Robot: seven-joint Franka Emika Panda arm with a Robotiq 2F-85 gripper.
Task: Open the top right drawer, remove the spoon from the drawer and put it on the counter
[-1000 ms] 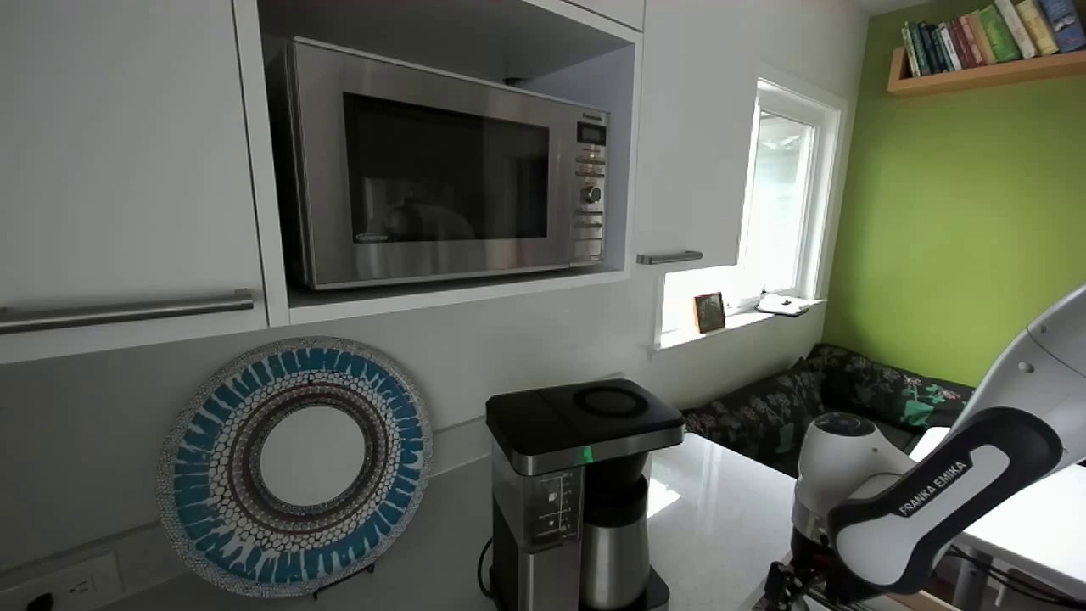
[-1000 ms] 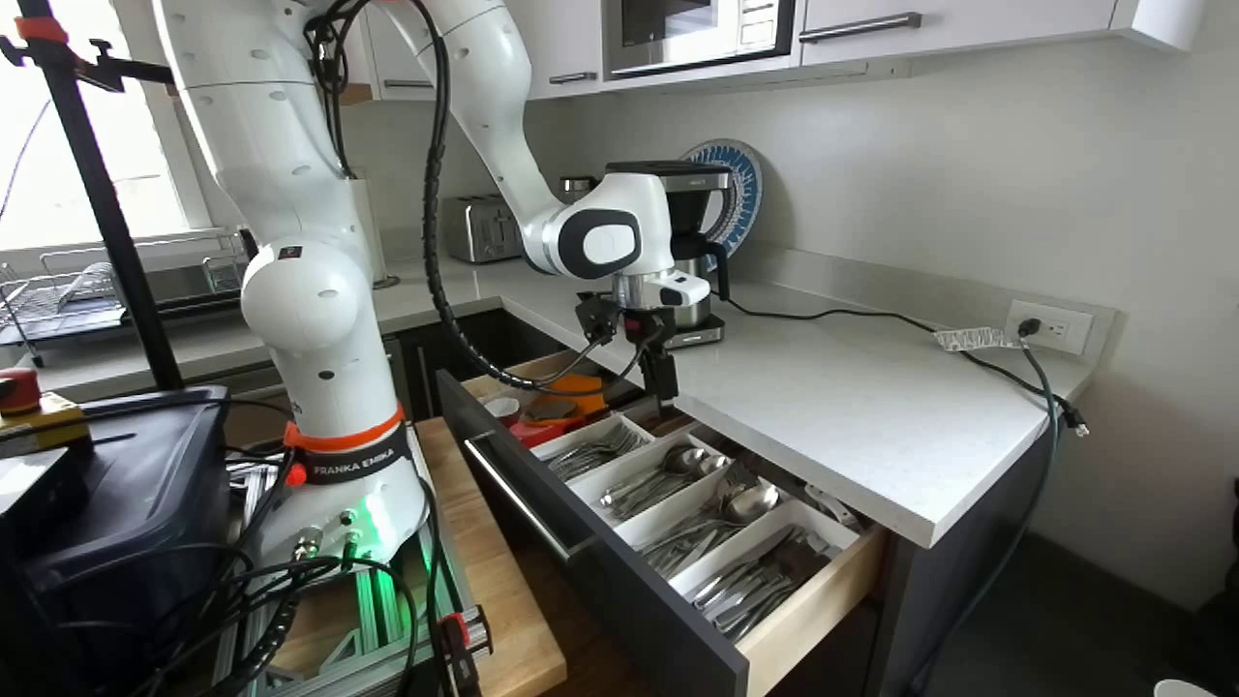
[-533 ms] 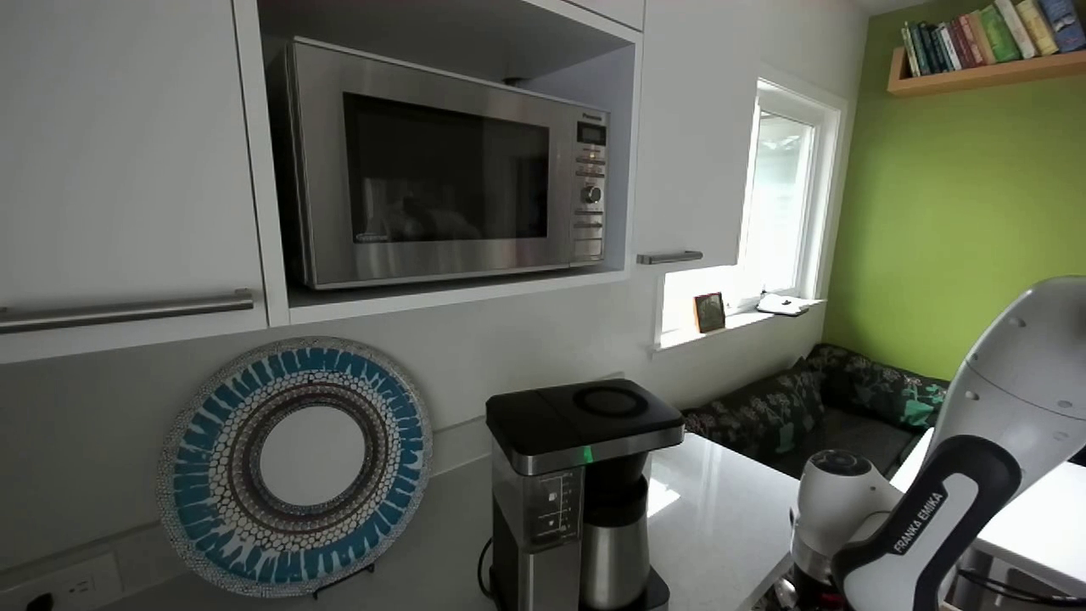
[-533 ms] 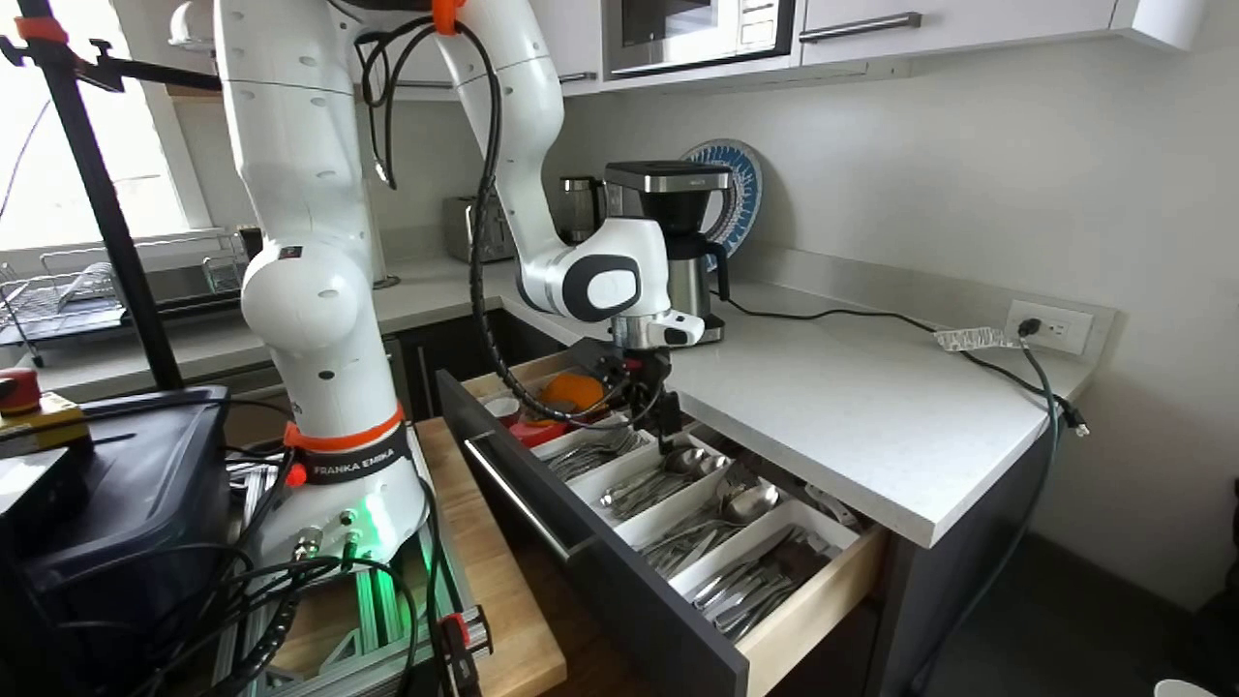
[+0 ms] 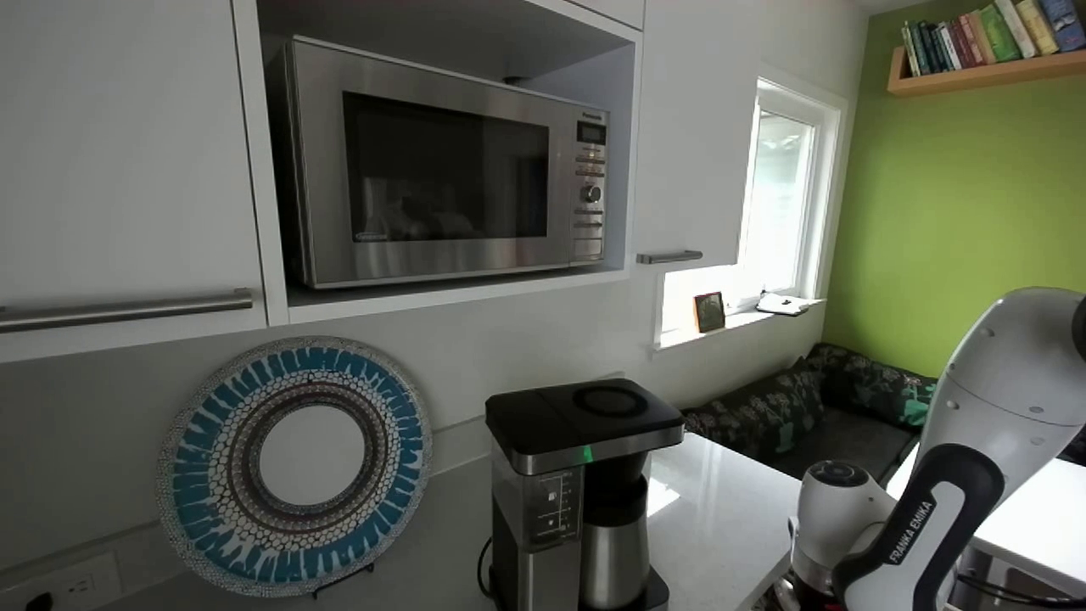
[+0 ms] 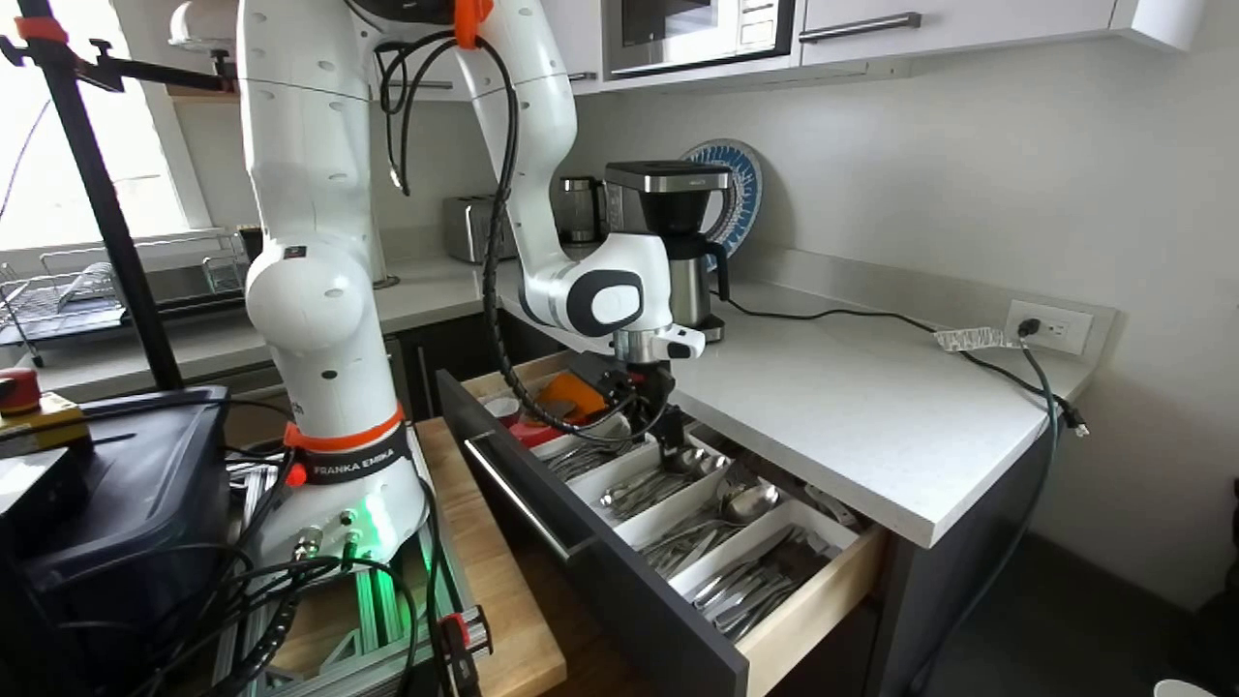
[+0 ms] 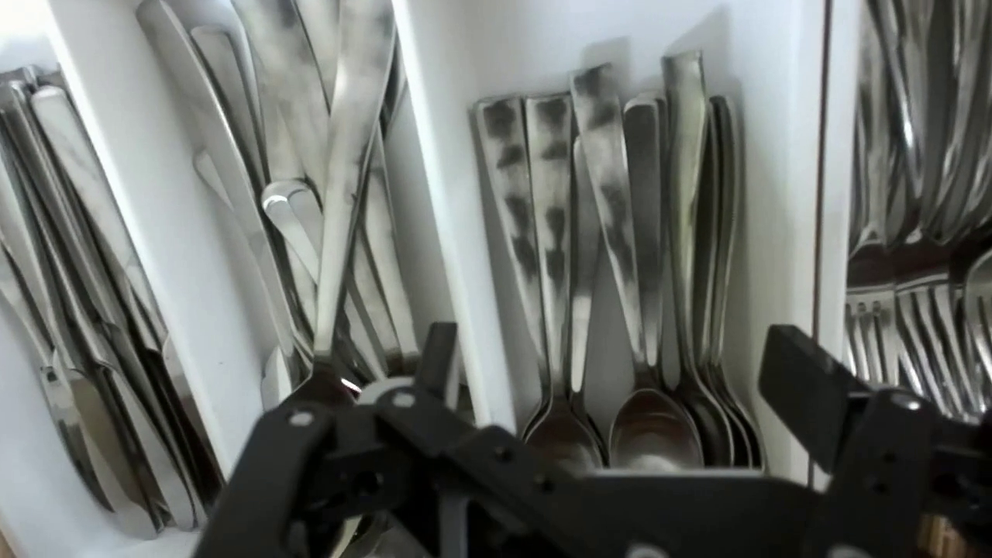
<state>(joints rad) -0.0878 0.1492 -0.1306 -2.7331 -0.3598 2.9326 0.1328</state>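
Note:
The dark-fronted drawer [image 6: 619, 595] stands pulled open, with white cutlery trays inside. Several metal spoons lie in one white compartment; a front spoon [image 7: 655, 430] shows its bowl and handle in the wrist view. The spoons [image 6: 695, 463] also show in an exterior view. My gripper [image 7: 616, 376] is open and empty, its fingers spread across that compartment above the spoon bowls. The lower bowl ends are hidden behind the gripper body. In an exterior view the gripper [image 6: 670, 440] points down at the spoon compartment's back end. The white counter [image 6: 832, 397] lies right beside it.
Neighbouring compartments hold forks [image 7: 914, 325], mixed cutlery [image 7: 310, 178] and knives [image 7: 85, 325]. Compartment dividers [image 7: 457, 232] stand close to the fingers. The counter edge [image 6: 774, 455] overhangs the drawer's back. A coffee machine [image 6: 678, 242] stands on the counter behind the arm. Orange and red items [image 6: 561, 402] lie further along the drawer.
My gripper has come down from above the drawer to just over the spoon compartment, moving slightly towards it. The move is small over the last half second. The drawer and cutlery have not moved.

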